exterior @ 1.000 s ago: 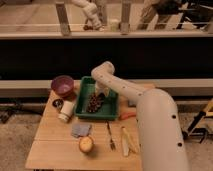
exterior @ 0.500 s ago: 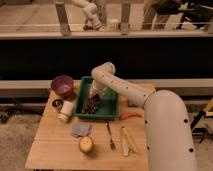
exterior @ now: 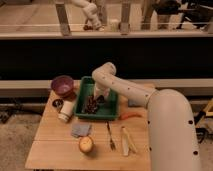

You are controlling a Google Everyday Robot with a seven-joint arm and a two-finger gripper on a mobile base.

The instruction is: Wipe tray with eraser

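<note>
The green tray sits at the middle back of the wooden table, with a brown speckled heap inside it. My white arm reaches in from the right and bends down over the tray. My gripper is low inside the tray, just right of the heap. A small dark block, the eraser, seems to lie on the table just right of the tray, but it is hard to make out.
A purple bowl stands left of the tray, with a small dark cup and a white cup below it. A grey-blue cloth, a round fruit, a fork, a pale utensil and an orange carrot lie in front.
The arm's elbow has swung a little between frames while the gripper stayed down in the tray near the heap.
</note>
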